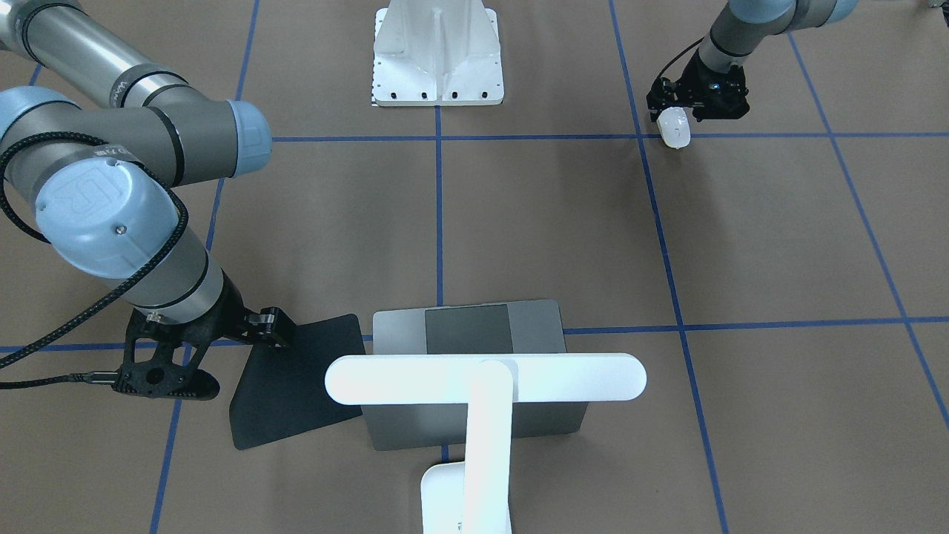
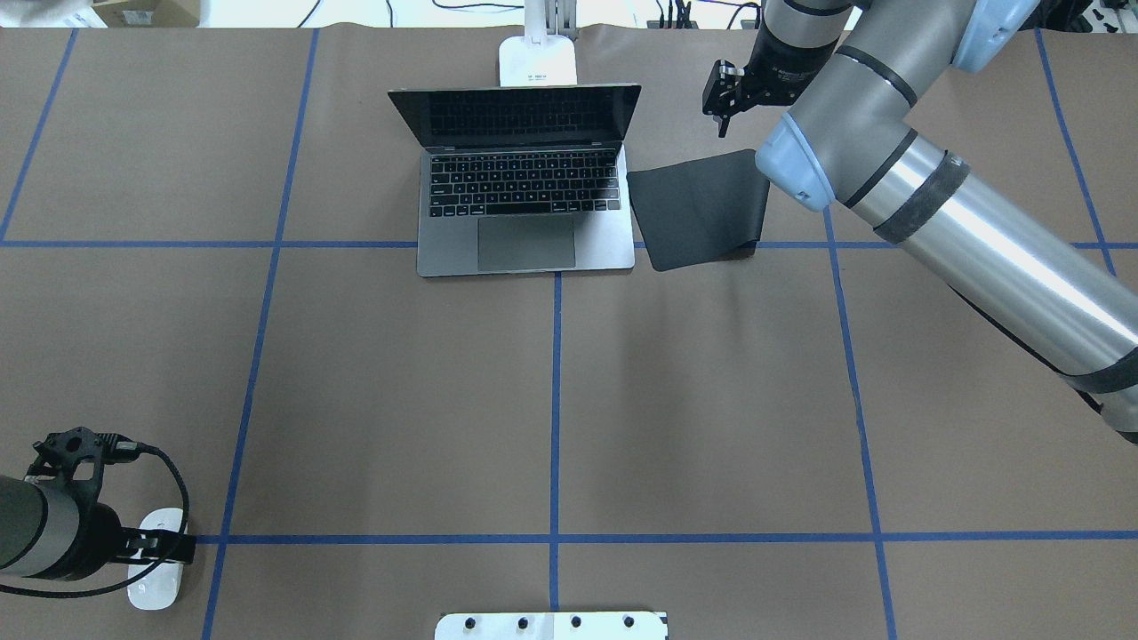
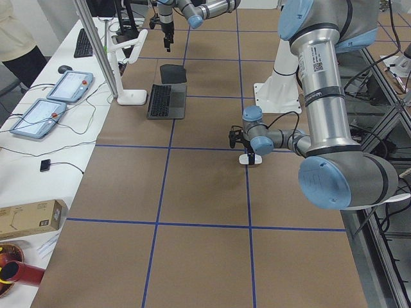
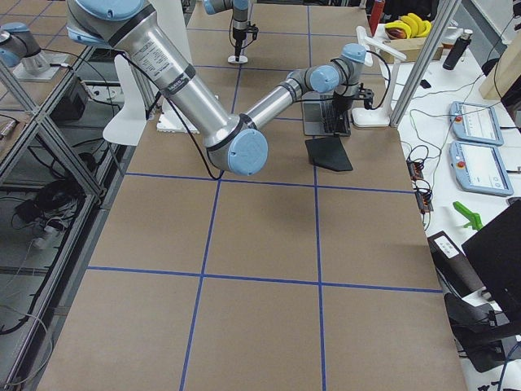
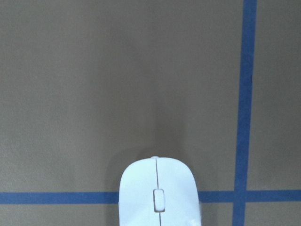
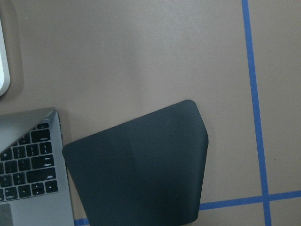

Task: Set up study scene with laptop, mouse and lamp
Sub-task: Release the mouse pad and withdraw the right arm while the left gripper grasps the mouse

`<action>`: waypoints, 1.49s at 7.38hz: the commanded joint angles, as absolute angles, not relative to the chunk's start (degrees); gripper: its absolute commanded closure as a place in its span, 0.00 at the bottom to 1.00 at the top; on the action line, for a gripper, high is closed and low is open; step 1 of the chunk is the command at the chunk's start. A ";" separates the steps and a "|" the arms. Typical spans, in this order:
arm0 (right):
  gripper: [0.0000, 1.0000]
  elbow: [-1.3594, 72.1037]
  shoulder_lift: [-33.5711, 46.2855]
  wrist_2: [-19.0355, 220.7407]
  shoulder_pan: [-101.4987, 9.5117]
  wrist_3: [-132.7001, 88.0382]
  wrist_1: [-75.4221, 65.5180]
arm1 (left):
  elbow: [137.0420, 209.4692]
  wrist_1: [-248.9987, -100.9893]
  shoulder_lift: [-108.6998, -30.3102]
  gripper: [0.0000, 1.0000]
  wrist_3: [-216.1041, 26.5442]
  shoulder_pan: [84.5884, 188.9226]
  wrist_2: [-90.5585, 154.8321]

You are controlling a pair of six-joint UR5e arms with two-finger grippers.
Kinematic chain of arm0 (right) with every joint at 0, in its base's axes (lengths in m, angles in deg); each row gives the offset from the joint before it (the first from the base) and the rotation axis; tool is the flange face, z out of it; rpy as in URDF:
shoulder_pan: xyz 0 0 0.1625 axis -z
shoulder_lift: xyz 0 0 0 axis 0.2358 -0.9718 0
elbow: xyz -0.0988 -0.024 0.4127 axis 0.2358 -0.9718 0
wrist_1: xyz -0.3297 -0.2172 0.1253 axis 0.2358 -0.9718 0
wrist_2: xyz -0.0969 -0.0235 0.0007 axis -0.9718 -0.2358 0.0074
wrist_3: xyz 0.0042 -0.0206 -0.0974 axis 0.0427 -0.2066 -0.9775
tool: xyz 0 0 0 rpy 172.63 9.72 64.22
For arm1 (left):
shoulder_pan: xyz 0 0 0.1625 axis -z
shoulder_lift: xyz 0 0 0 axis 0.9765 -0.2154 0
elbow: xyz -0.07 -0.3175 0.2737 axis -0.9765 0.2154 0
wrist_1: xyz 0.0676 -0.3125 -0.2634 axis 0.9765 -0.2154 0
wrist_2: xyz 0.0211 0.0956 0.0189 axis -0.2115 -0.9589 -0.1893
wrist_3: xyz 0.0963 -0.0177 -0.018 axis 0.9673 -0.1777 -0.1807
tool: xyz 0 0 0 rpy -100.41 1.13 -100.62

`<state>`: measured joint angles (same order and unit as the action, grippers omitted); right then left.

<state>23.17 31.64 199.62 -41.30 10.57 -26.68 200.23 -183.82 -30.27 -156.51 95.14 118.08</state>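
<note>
The white mouse [image 1: 675, 130] lies on the brown table at the robot's near left, by a blue tape crossing; it also shows in the left wrist view [image 5: 157, 193]. My left gripper [image 1: 678, 115] stands down over it, with its open fingers still above the mouse. The open grey laptop [image 2: 524, 231] sits at the far middle. The white lamp [image 1: 485, 378] stands behind it, with its light bar over the lid. My right gripper [image 2: 722, 124] hangs empty above the far corner of the black mat [image 2: 702, 218], apparently open.
The black mat lies flat just right of the laptop and also shows in the right wrist view [image 6: 136, 169]. A white bolted pedestal [image 1: 437, 55] stands at the robot's edge of the table. Blue tape lines cross the table.
</note>
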 commanded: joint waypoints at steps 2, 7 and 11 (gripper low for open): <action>0.00 23.33 31.52 199.82 -41.29 10.39 -26.55 | 198.83 -183.87 -30.40 0.11 -156.69 94.00 115.99; 0.00 24.72 27.94 204.71 -46.01 1.91 -26.90 | 200.31 -184.13 -30.66 0.65 -156.25 94.61 117.03; 0.00 31.05 11.95 206.24 -56.13 -18.83 -27.17 | 201.11 -183.87 -34.16 0.67 -155.90 96.53 120.03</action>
<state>29.47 16.93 206.09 -53.11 -12.09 -27.18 201.04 -183.96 -32.55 -155.96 95.68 119.88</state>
